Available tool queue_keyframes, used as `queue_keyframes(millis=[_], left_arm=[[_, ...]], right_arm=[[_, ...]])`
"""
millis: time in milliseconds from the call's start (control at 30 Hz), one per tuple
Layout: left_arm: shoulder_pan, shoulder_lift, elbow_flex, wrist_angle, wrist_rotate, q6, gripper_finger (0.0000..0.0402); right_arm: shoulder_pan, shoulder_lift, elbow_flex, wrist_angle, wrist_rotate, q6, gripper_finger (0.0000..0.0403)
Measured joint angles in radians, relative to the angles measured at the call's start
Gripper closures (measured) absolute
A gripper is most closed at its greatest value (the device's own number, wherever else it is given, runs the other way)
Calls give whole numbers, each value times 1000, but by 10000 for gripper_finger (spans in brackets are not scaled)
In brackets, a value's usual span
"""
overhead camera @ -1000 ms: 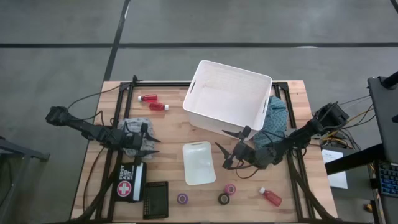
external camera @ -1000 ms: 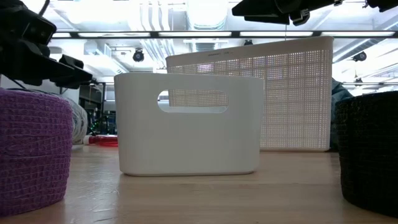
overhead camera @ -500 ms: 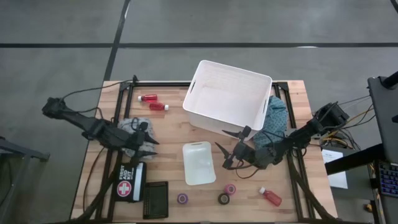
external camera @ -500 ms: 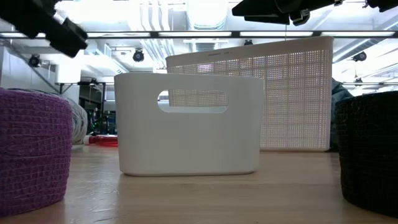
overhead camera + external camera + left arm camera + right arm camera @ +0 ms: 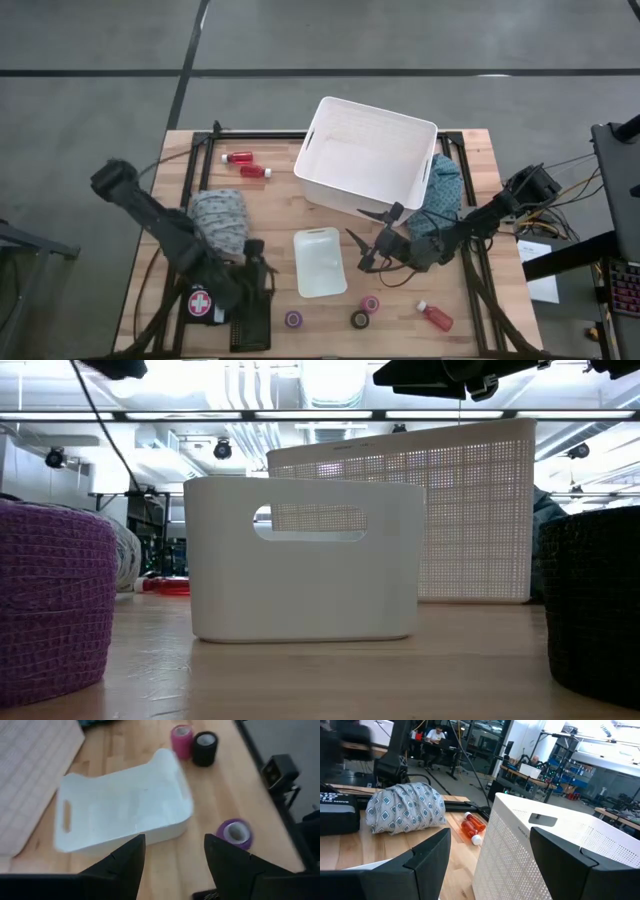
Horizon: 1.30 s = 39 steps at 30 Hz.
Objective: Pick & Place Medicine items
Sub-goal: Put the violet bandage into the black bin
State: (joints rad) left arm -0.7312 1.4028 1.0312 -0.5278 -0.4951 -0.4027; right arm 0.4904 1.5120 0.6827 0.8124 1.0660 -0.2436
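a black first aid pouch is lying at the table's front left, mostly under the left arm. a white cross on a red disc is showing on it in the high view; its lettering is not showing there. in the right wrist view the same pouch is showing white capital letters at the picture's edge, too cut off and small to read. no other text is reading clearly on anything else.
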Motion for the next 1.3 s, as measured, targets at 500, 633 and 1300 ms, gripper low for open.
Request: queue_keyframes(millis=[500, 633, 1300], left_arm=[[-71, 264, 194, -34, 37, -149, 146], [-72, 289, 194, -30, 44, -194, 133], [-72, 311, 71, 183, 88, -260, 20]], right_arm=[[0, 0, 0, 0, 0, 0, 133], [0, 0, 0, 0, 0, 0, 133], [0, 0, 0, 0, 0, 0, 133]])
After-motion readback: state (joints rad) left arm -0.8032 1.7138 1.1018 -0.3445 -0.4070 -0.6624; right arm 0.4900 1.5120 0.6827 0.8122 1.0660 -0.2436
